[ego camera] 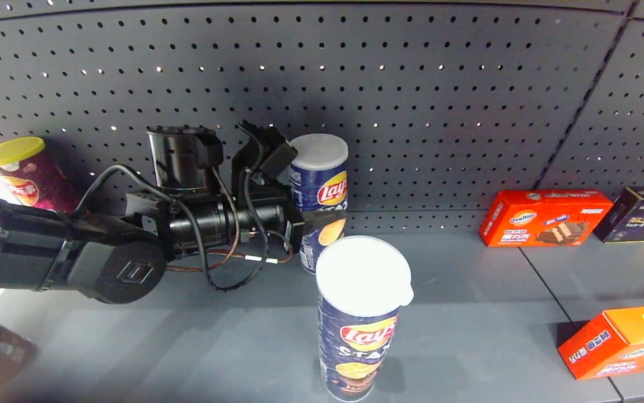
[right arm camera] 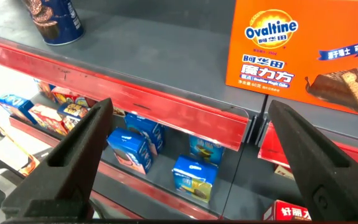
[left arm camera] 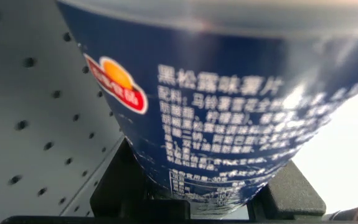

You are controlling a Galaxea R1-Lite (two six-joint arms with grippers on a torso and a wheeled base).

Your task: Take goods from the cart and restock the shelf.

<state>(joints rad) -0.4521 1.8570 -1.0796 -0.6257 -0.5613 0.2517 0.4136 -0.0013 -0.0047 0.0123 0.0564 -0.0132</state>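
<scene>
Left end effector: I clamp the blue crisp can upright at shelf rear, probably filling back-first.
Right end effector: apart, empty.

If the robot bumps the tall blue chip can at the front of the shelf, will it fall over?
Probably, yes. The front can is tall and narrow, standing upright on a small base, so a push near its lid would likely tip it. Once down, its round body might roll along the smooth shelf.

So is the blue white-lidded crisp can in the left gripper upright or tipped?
Upright: the blue can has its white lid on top, left gripper round its side.
</scene>
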